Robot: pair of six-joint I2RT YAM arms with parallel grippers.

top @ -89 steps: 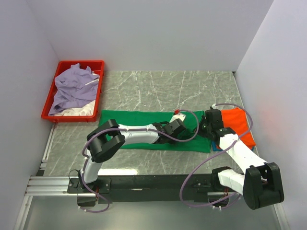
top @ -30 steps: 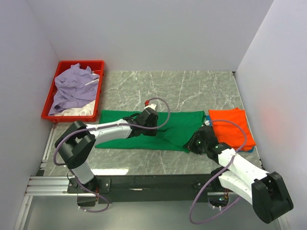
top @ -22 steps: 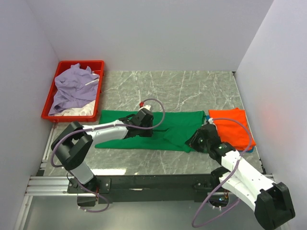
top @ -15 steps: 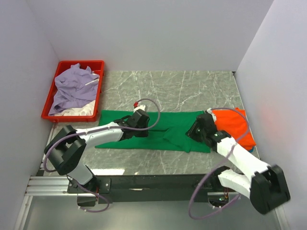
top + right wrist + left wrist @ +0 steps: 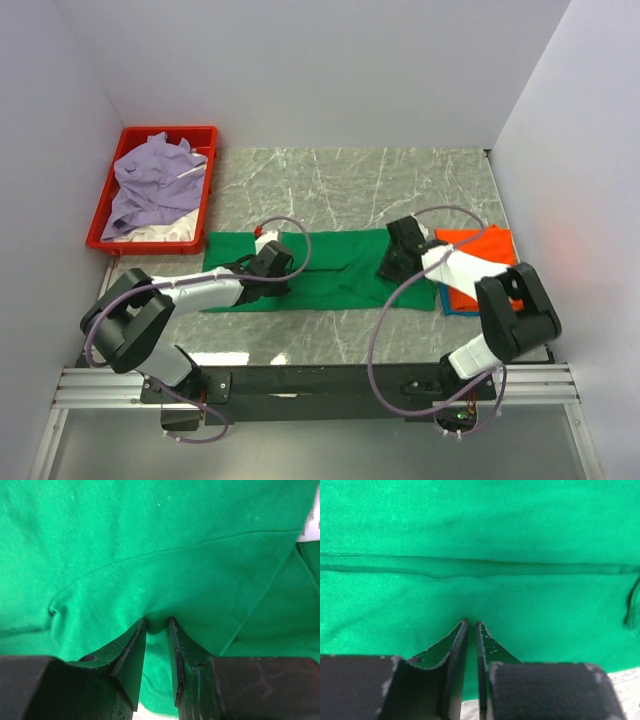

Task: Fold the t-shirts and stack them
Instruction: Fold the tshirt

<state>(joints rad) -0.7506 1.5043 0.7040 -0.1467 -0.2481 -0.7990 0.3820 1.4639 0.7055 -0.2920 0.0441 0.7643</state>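
- Nearly together, the left gripper [image 5: 471, 624] has its fingers down at the bright green cloth t-shirt [image 5: 340, 280]; whether they pinch it, I cannot tell.
- The right gripper is part open at that cloth.
- The shirt lies flat mid-frame on the grey marbled table [image 5: 400, 185], with a folded orange t-shirt [image 5: 495, 242] at right and a red plastic tray [image 5: 195, 131] holding a lavender t-shirt [image 5: 150, 185] upper left.

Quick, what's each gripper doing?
Left gripper: nearly shut at the green t-shirt; grip cannot be told.
Right gripper: part open at the green t-shirt.

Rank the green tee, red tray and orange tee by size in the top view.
1. Green tee
2. Red tray, only slightly smaller, so this order is unsure
3. Orange tee, clearly smallest, partly covered
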